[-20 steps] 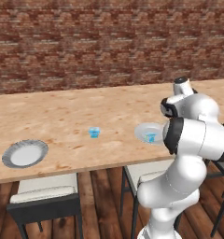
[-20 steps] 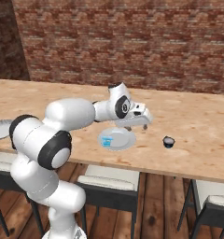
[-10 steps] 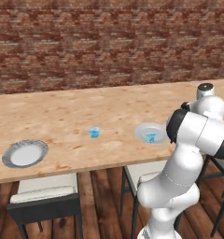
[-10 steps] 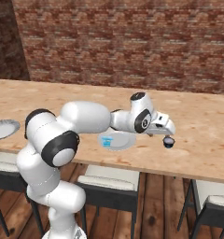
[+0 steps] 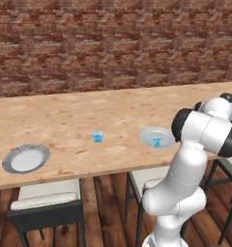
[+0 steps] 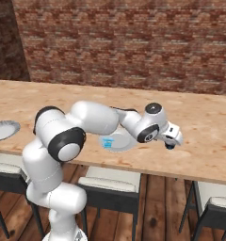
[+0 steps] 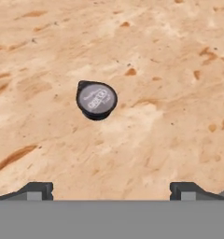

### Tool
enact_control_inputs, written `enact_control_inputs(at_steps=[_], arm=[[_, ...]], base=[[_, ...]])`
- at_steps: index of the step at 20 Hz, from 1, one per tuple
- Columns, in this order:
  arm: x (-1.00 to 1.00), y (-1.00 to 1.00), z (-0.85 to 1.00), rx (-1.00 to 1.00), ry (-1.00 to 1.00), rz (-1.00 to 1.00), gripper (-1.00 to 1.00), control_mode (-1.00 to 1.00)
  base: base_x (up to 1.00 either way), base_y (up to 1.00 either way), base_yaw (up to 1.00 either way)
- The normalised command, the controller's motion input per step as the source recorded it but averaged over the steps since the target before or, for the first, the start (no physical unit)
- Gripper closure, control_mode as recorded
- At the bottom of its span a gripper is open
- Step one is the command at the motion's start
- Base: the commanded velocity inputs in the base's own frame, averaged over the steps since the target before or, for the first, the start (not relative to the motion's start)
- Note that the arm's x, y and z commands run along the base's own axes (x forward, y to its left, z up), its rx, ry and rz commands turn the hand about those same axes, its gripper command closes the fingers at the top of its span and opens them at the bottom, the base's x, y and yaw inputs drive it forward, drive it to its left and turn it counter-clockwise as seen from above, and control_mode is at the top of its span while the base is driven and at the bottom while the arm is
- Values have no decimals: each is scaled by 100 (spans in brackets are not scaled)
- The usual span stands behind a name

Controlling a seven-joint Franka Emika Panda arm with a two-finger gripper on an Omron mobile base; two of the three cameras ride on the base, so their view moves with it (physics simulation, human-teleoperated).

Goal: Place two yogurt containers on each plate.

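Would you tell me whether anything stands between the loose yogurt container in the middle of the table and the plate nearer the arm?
Nothing visible does. Only bare table lies between the loose yogurt container and the plate, which already holds another container near its front edge.

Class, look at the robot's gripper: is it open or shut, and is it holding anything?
Open and empty. In the hand view the gripper has its fingertips far apart, above a small dark pod lying untouched on the table.

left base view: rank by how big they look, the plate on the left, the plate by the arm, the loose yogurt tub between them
1. left plate, though it sits nearer the camera
2. plate by the arm, partly hidden by the arm, so this order is unsure
3. loose yogurt tub, clearly smallest
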Motion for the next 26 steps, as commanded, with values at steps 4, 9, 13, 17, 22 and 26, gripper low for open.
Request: enact_control_inputs(at_steps=[4, 9, 13, 17, 22, 26], arm=[[5, 0, 0, 9, -4, 0, -100, -100], [9, 0, 0, 0, 0, 0, -100, -100], [34, 0, -1, 0, 0, 0, -100, -100], [39, 0, -9, 0, 0, 0, -100, -100], [17, -4, -20, 0, 0, 0, -100, -100], [9, -3, -25, 0, 1, 0, -100, -100]], base=[[0, 0, 0], [0, 0, 0], [0, 0, 0], [0, 0, 0], [0, 0, 0], [0, 0, 0]])
